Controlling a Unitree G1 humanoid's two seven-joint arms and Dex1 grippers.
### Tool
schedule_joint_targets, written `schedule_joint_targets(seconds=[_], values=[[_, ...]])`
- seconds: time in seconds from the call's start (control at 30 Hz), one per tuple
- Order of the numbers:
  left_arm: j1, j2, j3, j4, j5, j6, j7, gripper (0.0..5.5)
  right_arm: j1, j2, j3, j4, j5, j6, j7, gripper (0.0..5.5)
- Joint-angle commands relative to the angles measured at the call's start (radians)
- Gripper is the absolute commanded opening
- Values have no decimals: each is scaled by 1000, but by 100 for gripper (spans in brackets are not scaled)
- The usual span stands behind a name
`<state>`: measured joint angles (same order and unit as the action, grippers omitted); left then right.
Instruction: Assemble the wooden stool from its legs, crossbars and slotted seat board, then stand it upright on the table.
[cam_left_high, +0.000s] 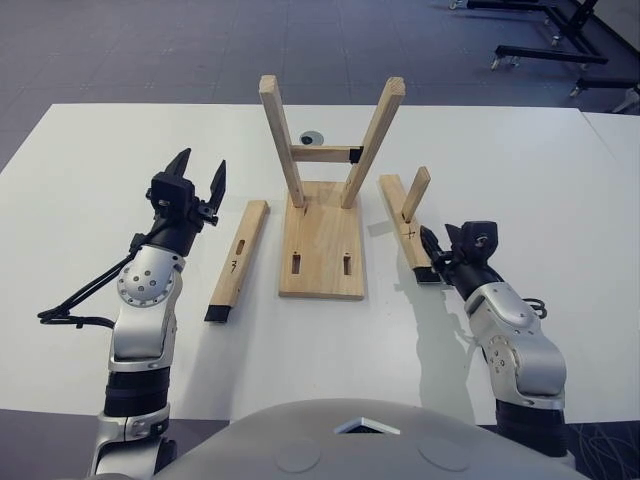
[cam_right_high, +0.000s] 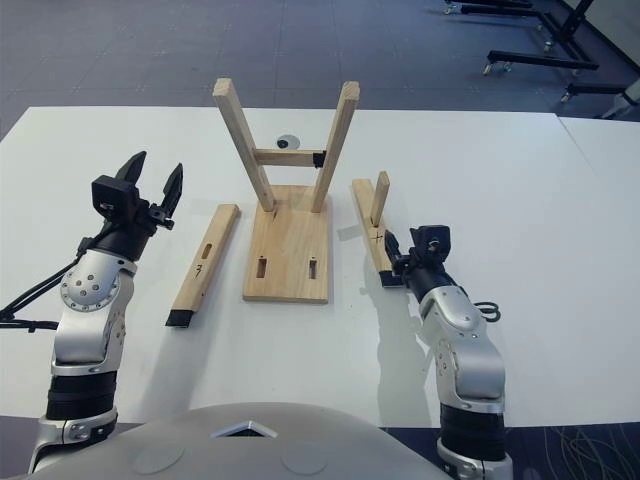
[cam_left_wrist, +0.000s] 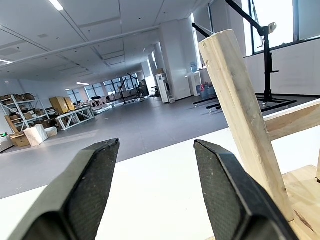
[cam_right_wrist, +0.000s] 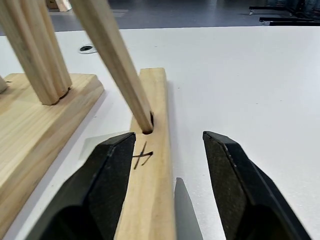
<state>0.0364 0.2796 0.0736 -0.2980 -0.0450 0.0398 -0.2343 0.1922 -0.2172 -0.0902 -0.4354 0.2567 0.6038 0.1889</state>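
The slotted seat board (cam_left_high: 322, 262) lies flat in the middle of the table. Two legs (cam_left_high: 283, 140) stand in its far slots, joined by a crossbar (cam_left_high: 325, 153). A loose leg (cam_left_high: 238, 258) with a black foot lies to the left of the board. To the right lies another leg (cam_left_high: 405, 222) with a short crossbar (cam_left_high: 415, 193) stuck upright in it. My left gripper (cam_left_high: 197, 182) is open, raised above the table left of the loose leg. My right gripper (cam_right_wrist: 172, 167) is open at the near end of the right-hand leg (cam_right_wrist: 150, 150), its fingers above and to the right of the wood.
The white table (cam_left_high: 520, 190) has free room at both sides and along the front. A small round hole (cam_left_high: 312, 137) sits behind the board. A black cable (cam_left_high: 70, 312) trails off my left arm. Metal frames (cam_left_high: 540, 50) stand on the floor beyond.
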Motion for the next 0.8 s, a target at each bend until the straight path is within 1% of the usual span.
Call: schedule_joint_targets(seconds=[0.03, 0.13, 0.33, 0.43, 0.5, 0.6, 0.8], values=[[-12, 2, -13, 5, 13, 15, -1, 272, -42, -15, 34, 9, -3, 47, 13, 249], [-19, 3, -15, 11, 14, 14, -7, 272, -64, -15, 38, 56, -10, 42, 18, 249], [-27, 7, -11, 21, 11, 10, -10, 272, -63, -8, 55, 101, -33, 34, 5, 346], [-27, 5, -10, 23, 11, 8, -7, 272, -65, -18, 69, 90, -42, 65, 2, 396], [-26, 4, -10, 24, 12, 5, -5, 272, -75, -31, 85, 91, -55, 107, 0, 402], [-23, 0, -13, 26, 15, 2, -1, 272, -89, -37, 103, 71, -49, 233, -6, 402], [-2, -13, -14, 8, 24, 0, 18, 272, -142, -62, 81, 45, -25, 424, 1, 402]])
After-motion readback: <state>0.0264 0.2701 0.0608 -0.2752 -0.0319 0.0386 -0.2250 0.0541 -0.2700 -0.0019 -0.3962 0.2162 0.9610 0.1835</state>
